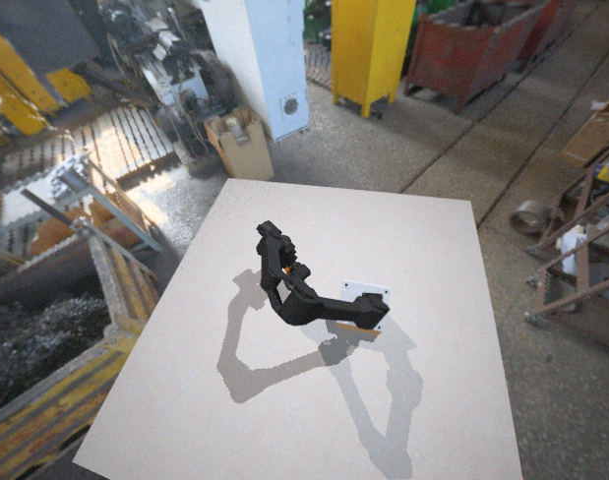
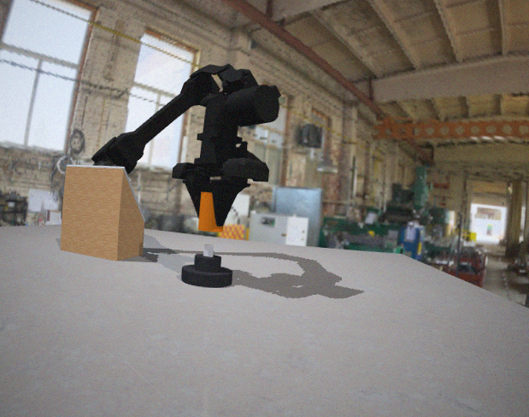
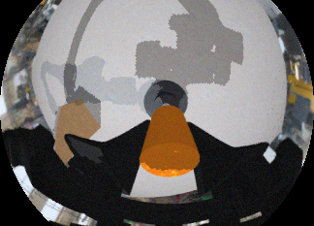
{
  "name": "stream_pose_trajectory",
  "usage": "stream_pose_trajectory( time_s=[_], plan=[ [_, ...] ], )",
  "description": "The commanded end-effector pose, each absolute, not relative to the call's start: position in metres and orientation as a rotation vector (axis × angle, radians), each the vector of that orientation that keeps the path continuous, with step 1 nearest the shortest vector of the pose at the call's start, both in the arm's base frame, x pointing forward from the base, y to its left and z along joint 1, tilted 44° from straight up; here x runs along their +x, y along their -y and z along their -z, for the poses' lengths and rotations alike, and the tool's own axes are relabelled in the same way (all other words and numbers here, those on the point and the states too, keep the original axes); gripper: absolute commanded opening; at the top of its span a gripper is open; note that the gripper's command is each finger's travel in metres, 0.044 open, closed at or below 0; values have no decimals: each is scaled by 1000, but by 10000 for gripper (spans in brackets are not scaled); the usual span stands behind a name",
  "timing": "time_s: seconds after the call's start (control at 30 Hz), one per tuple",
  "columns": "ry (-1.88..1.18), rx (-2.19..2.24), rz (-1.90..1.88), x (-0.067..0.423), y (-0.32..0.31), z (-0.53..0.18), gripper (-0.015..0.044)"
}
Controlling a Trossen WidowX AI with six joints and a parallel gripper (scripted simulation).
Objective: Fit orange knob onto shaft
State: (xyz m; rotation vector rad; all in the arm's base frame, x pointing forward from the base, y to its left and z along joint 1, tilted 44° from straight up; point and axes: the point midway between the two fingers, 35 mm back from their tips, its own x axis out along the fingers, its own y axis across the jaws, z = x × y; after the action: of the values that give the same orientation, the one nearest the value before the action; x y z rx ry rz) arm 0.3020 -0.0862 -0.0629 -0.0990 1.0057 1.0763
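The orange knob (image 1: 287, 270) (image 2: 207, 213) (image 3: 170, 135) is upright between the fingers of my gripper (image 2: 210, 219) (image 3: 168, 124), which is shut on it. The black round pedestal (image 2: 206, 277) (image 3: 151, 98) stands on the table, with the silver shaft (image 2: 208, 250) upright on top. In the exterior view the knob hangs above the shaft with a gap between them. In the wrist view the knob's far end overlaps the pedestal's near edge and hides most of the shaft. The hole under the knob is hidden, and I cannot tell how its flat side lies relative to the shaft's.
A wooden block (image 2: 91, 210) (image 3: 77, 122) with a sloped white plate (image 1: 349, 291) carries the arm's base, to the left of the pedestal in the exterior view. The pale table top (image 1: 423, 242) (image 2: 255, 354) bears the arm's shadows. In the top view the arm hides the pedestal.
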Motion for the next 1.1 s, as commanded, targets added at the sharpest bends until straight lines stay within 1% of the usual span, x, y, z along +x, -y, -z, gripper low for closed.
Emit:
stream_pose_trajectory(
  time_s=[0.0,0.57,1.07],
  plan=[
    [-951,-189,-1130,301,85,62,0],
    [-704,-529,-1322,299,84,61,0],
    [-700,-532,-1324,302,67,81,0]
  ],
)
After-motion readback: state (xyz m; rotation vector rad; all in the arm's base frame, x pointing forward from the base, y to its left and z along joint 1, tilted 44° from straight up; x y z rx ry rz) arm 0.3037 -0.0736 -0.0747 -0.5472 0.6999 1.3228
